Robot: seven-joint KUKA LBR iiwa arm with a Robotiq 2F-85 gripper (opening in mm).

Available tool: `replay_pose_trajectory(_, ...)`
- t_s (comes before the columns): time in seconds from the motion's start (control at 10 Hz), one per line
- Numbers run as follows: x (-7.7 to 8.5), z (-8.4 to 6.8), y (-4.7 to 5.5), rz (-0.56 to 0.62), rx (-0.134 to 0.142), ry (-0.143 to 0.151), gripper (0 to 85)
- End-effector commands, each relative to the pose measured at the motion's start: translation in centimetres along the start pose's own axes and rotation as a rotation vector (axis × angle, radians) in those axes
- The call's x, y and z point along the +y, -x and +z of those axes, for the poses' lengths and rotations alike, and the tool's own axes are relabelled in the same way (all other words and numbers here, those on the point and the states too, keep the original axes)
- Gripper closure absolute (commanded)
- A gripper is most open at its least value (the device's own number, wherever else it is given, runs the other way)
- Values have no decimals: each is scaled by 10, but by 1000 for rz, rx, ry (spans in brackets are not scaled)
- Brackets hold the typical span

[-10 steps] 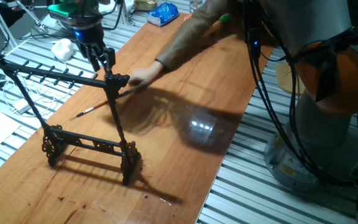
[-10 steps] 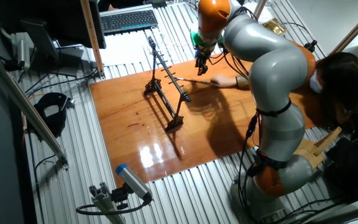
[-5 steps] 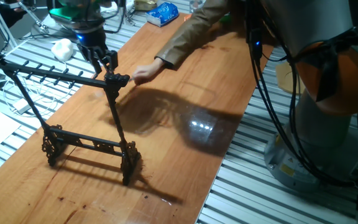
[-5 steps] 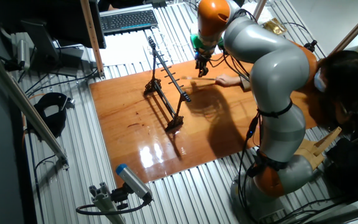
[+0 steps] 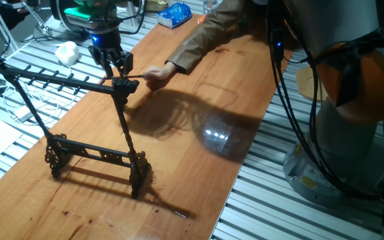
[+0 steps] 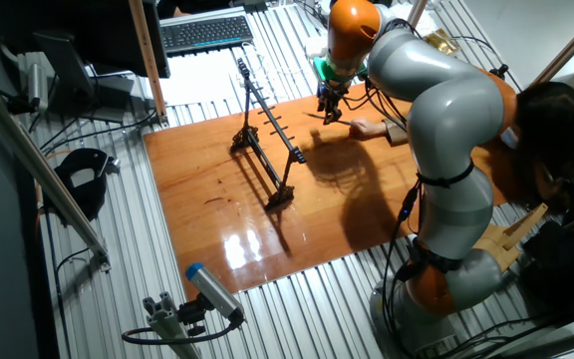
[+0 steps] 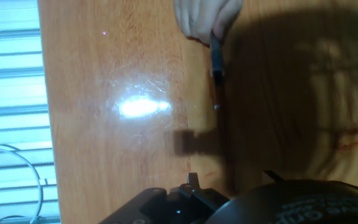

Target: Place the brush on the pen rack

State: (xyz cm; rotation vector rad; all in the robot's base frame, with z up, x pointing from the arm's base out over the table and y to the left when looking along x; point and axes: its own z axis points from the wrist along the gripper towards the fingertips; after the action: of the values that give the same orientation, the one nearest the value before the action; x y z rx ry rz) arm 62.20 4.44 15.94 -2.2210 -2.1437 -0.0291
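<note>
One fixed view: my pincer (image 5: 117, 65) hangs just above the pen rack's (image 5: 59, 81) top-bar end, fingers slightly parted, the brush between them. A person's hand (image 5: 156, 72) at 3 o'clock of it holds the brush (image 5: 133, 77).

Other fixed view: my pincer (image 6: 329, 107) sits at 2 o'clock of the rack (image 6: 265, 135); the hand (image 6: 368, 128) lies just beside it.

Hand view: the hand (image 7: 205, 16) at 12 o'clock grips the brush (image 7: 216, 62) over the table (image 7: 104, 155); my fingers show at the bottom edge.

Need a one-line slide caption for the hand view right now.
A person's hand holds the brush over the wooden table, ahead of the gripper.
</note>
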Motion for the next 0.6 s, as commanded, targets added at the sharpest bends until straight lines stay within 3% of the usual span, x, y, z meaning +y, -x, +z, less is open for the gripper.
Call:
replay_pose_trajectory(0.0, 0, 0, 0, -3, 6, 0, 340)
replay_pose_trajectory(0.1, 0, 1, 0, -8, 12, 0, 510)
replay_pose_trajectory(0.2, 0, 1, 0, -17, 15, 0, 510)
replay_pose_trajectory(0.4, -1, 0, 1, -40, 27, 9, 850)
replay_pose_trajectory(0.5, -1, 0, 2, -53, 40, 12, 850)
